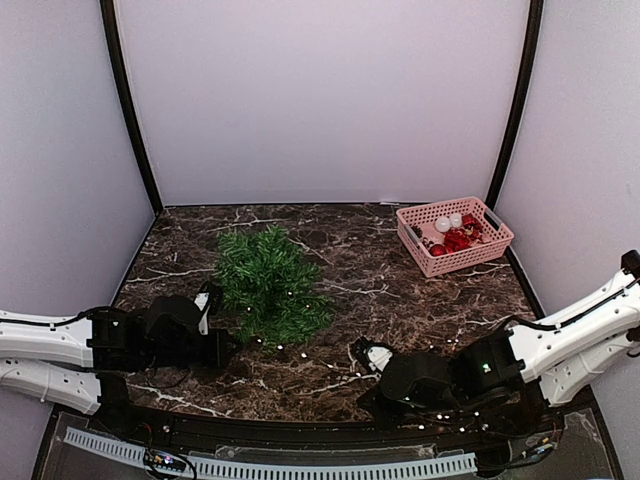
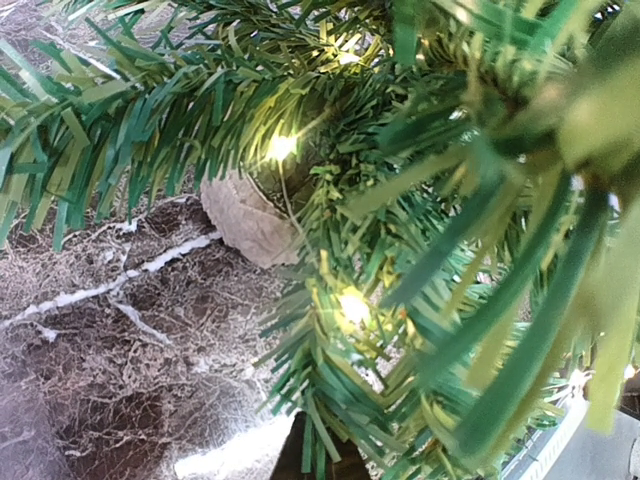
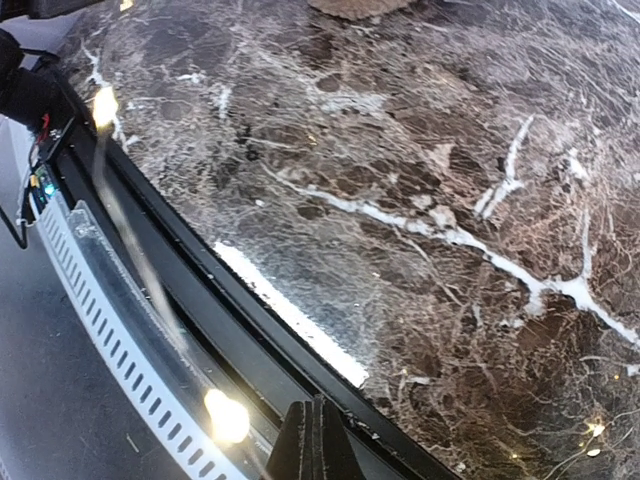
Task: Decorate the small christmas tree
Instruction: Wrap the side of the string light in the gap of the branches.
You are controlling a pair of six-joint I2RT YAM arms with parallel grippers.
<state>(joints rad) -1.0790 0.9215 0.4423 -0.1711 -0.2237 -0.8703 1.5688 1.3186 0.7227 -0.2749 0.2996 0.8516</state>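
Needles of the tree point(image 2: 430, 200) crowd the left wrist view, with small lights point(image 2: 282, 147) glowing among them and a pale burlap-like base showing underneath on the marble table point(image 2: 100, 350). At the bottom of that view the left gripper point(image 2: 320, 455) has its jaws closed, the tip pushed in among the lowest needles; whether a needle is pinched between them cannot be told. From above, the tree sits left of centre on the table, just beside that gripper.

The right gripper point(image 3: 315, 440) is closed too, with the wire of the lights in it, and hovers low over the near edge of the table, apart from the tree. A few lights on a thin wire trail from the tree across the marble toward it.

At the back right corner stands the pink basket point(image 1: 475, 258), well apart from the tree, holding red and white ornaments point(image 1: 457, 238). No ornament shows on the branches in any view.

Judged from this, the lights are on and lit, though part of the string lies loose on the table. Hanging the ornaments seems not yet begun: every one visible is in the basket, and neither arm is near it. Most of the task is probably left.
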